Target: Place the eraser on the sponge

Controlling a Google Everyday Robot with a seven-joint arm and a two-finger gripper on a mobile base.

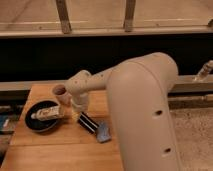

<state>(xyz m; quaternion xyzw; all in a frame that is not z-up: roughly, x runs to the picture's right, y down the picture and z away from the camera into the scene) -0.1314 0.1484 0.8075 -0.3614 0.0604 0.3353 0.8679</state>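
The eraser [87,122], a small black block with pale stripes, is held in my gripper above the wooden table [55,150], just right of a black dish. Its lower right end points towards the sponge [103,131], a flat blue-grey pad; I cannot tell whether it overlaps the pad or touches it at all. My gripper [78,109] hangs at the end of the cream arm [140,110], pointing down and holding the eraser near its upper end. The big arm covers the table's right side.
A black round dish [35,123] at the table's left holds a whitish-beige oblong thing [46,112]. A small brown cup [59,91] stands behind it. A dark wall and a metal rail [30,85] run along the back.
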